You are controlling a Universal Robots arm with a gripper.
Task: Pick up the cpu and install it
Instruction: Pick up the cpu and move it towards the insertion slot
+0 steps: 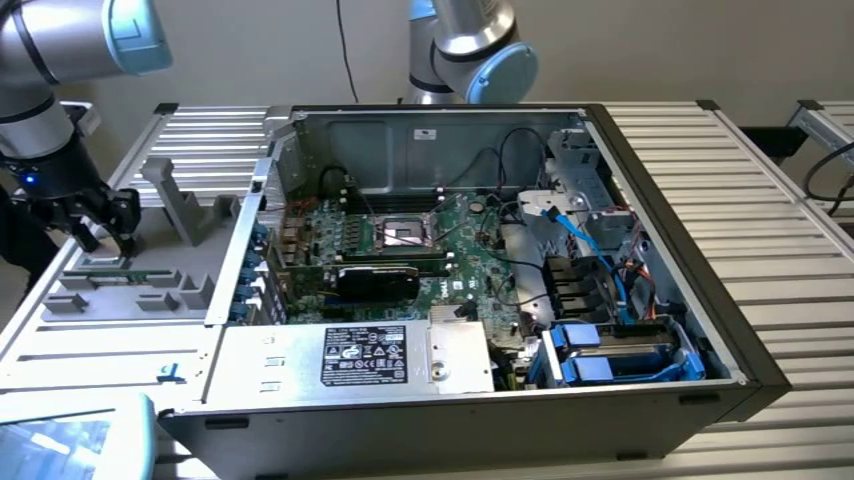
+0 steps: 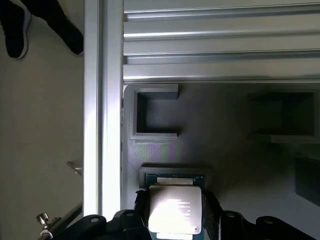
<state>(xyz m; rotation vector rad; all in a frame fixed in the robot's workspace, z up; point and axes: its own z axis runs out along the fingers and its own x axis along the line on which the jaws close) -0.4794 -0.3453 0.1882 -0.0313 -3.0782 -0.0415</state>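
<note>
Holds the cpu (image 2: 175, 210) with the hand (image 1: 107, 240) set fairly wide, fingers (image 2: 141, 214) against opposite edges, just above the grey holder (image 2: 225, 145) on the desk (image 1: 747, 180). Hard to read cpu's print; one edge cut off.

Tubular silver-grey arm (image 1: 34, 75) of a Universal Robots machine, with a rounded pale blue joint cap (image 1: 138, 35). A small blue light (image 1: 28, 181) glows on its black wrist section. The matte black gripper (image 1: 107, 242) has round screw heads (image 2: 93, 219) on its housing.
</note>
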